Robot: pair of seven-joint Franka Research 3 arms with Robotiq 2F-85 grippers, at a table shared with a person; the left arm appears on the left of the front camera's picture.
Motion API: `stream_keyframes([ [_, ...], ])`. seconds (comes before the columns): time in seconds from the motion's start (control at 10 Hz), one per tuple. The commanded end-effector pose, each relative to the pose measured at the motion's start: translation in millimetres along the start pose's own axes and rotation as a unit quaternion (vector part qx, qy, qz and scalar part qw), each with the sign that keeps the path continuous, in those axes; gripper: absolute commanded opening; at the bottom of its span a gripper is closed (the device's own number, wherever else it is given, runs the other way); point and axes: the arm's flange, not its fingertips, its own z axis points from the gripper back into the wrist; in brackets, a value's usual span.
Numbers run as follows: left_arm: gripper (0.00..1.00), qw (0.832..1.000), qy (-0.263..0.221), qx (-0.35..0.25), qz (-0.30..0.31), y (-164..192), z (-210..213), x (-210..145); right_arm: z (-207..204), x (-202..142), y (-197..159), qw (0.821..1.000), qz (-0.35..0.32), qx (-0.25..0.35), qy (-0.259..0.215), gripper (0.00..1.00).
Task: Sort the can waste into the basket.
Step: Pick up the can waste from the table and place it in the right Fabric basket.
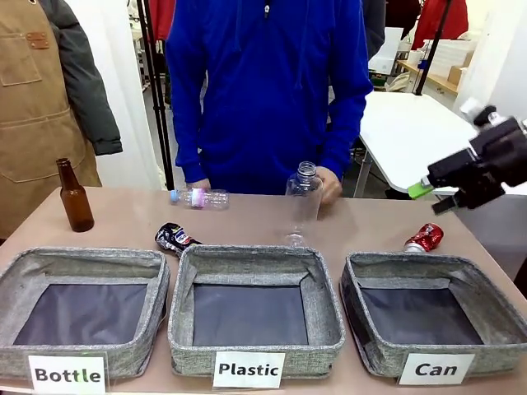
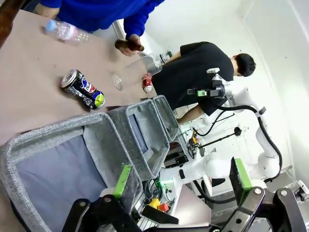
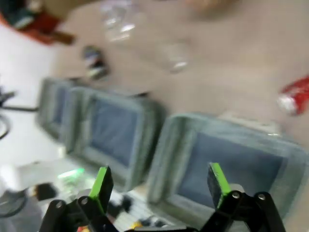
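- Jaws on both arms wide open, empty.
- Nothing sorted yet: basket (image 1: 355,284) empty, both cans on the worktop (image 1: 123,218).
- Red can (image 1: 423,239) lies just behind the basket's far rim, long axis slanting near-left to far-right; black can (image 1: 175,239), well left, lies roughly crosswise.
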Motion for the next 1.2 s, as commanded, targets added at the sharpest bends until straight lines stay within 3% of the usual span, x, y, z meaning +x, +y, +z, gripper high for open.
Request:
stream_keyframes([
  [0.0, 1.00, 1.000, 0.003, -0.006, -0.011, 0, 3, -1, 4, -5, -20, 0.962, -0.051, -0.266, 0.040, 1.00],
  [0.2, 1.00, 1.000, 0.003, -0.006, -0.011, 0, 3, -1, 22, -17, -37, 0.933, -0.091, -0.343, 0.063, 1.00],
  [0.3, 1.00, 1.000, 0.003, -0.006, -0.011, 0, 3, -1, 30, -21, -45, 0.935, -0.126, -0.329, 0.033, 1.00],
  [0.4, 1.00, 1.000, 0.003, -0.006, -0.011, 0, 3, -1, 45, -30, -40, 0.961, -0.161, -0.211, -0.076, 1.00],
  [0.5, 1.00, 1.000, 0.003, -0.006, -0.011, 0, 3, -1, 26, -14, -50, 0.953, -0.061, -0.297, 0.011, 1.00],
  [0.6, 1.00, 1.000, 0.003, -0.006, -0.011, 0, 3, -1, 26, -14, -50, 0.953, -0.061, -0.297, 0.011, 1.00],
  [0.7, 1.00, 1.000, 0.003, -0.006, -0.011, 0, 3, -1, 41, -24, -58, 0.950, -0.110, -0.291, -0.009, 1.00],
  [1.1, 1.00, 1.000, 0.003, -0.006, -0.011, 0, 3, -1, 19, 63, -133, 0.963, -0.024, -0.262, 0.064, 1.00],
])
